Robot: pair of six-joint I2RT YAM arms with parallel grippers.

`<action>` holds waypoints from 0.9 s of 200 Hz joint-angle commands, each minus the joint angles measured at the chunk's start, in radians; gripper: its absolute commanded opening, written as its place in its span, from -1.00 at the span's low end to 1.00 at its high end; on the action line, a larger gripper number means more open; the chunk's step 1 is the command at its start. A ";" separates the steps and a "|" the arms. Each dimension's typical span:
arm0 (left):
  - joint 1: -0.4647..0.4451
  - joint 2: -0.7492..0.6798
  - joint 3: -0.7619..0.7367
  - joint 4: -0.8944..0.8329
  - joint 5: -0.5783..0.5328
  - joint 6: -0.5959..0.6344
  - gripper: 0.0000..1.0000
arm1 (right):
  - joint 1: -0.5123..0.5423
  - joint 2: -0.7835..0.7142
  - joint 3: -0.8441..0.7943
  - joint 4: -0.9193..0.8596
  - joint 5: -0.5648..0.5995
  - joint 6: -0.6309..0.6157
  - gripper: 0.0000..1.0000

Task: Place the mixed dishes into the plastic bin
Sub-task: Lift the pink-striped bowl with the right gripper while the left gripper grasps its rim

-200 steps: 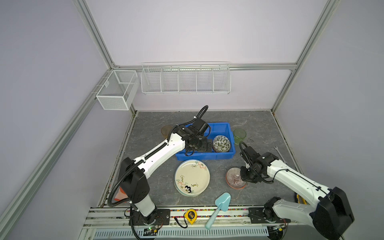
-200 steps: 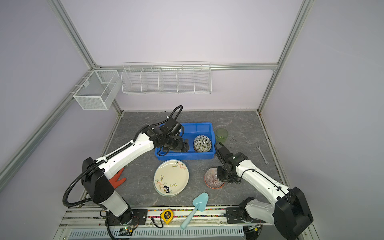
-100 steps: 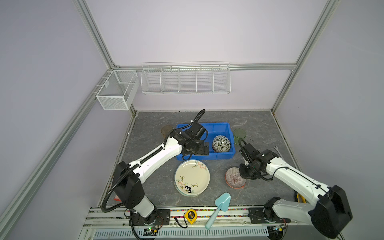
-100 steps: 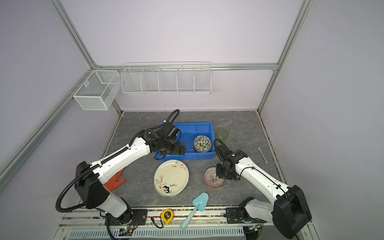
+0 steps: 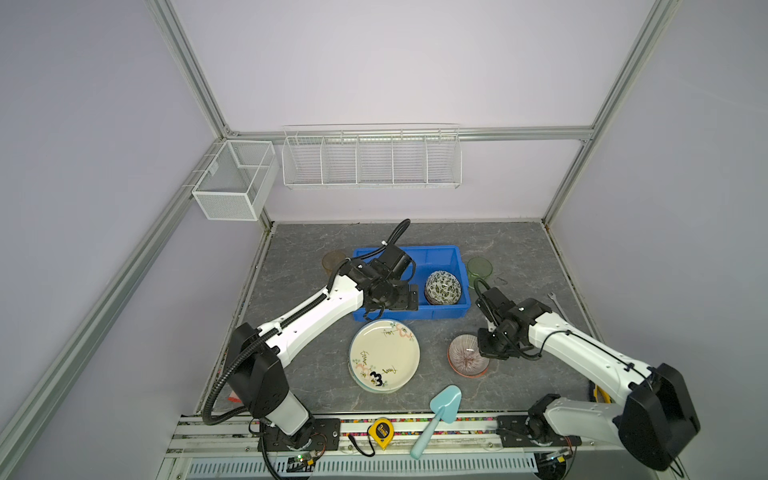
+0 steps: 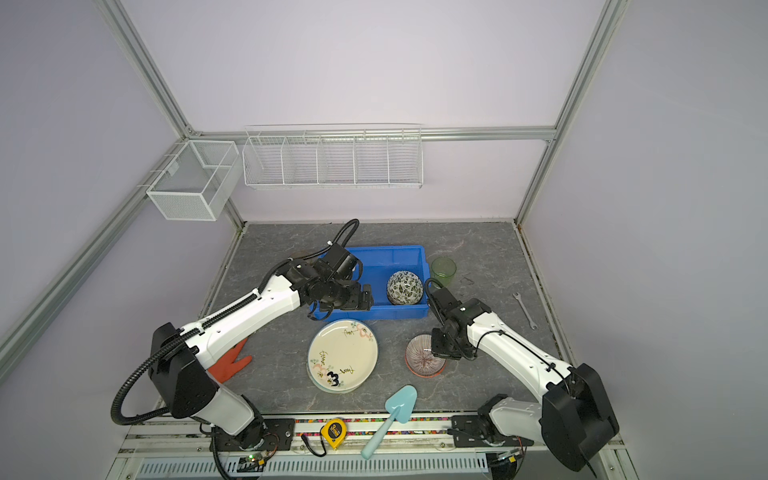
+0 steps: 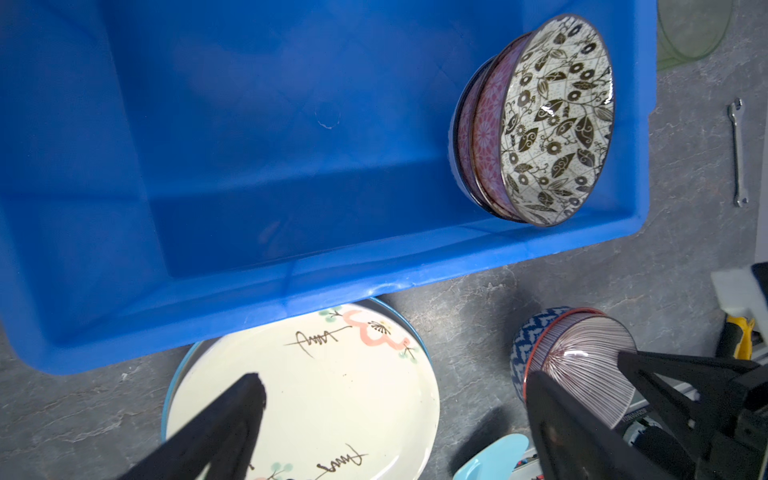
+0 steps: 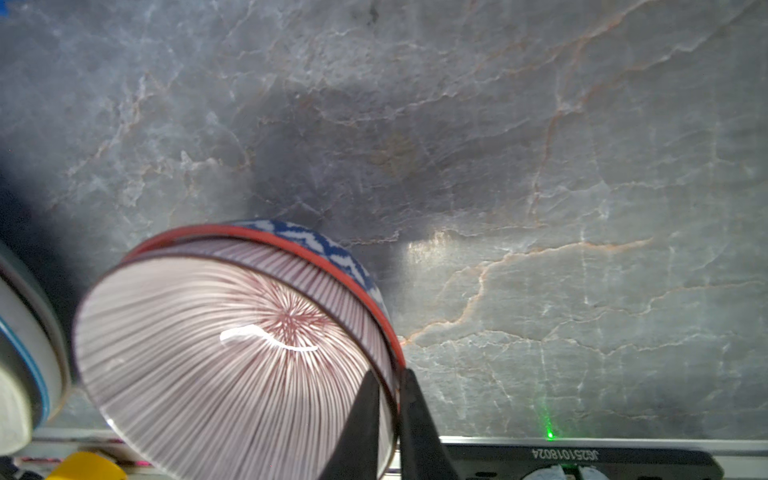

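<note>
- On the surface (image 5: 519, 249), in both top views, the striped bowl (image 5: 465, 351) stands in front of the blue bin (image 5: 415, 251), apart from it. The right tool (image 5: 483, 356) is at the bowl's right rim. I judge the lift should go straight up before it swings toward the bin.
- In a top view, the left tool (image 6: 366, 296) hangs spread over the bin's near wall, in the likely drop path. It would do well to clear aside.
- At the left wrist, that tool's fingers (image 7: 232, 415) stand wide apart and hold nothing. Nested patterned bowls (image 7: 552, 120) lean in one corner of the bin, and the bare floor beside them offers a landing spot. The plate stack (image 7: 332, 395) lies just beside the near wall.
- At the right wrist, the jaws pinch the striped bowl's rim, one finger inside and one outside. I cannot tell whether the orange-rimmed bowl (image 8: 324, 259) beneath is caught too. A blue zigzag bowl (image 8: 307, 237) sits lowest, so a slow, level lift suits.
</note>
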 commanded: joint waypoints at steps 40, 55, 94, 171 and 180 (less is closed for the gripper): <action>-0.032 -0.042 -0.013 0.006 0.013 -0.033 0.96 | 0.006 -0.043 0.005 -0.015 0.010 0.025 -0.87; -0.069 -0.039 -0.012 0.010 0.012 -0.048 0.96 | 0.006 -0.056 0.009 -0.016 0.001 0.030 -0.86; -0.178 -0.005 -0.026 0.073 0.047 -0.130 0.97 | 0.005 -0.085 0.038 -0.024 -0.018 0.042 -0.87; -0.287 0.117 0.033 0.117 0.093 -0.161 0.88 | 0.001 -0.133 0.133 -0.053 -0.051 0.045 -0.86; -0.290 0.125 0.034 0.121 0.095 -0.165 0.84 | 0.000 -0.138 0.144 -0.059 -0.053 0.043 -0.87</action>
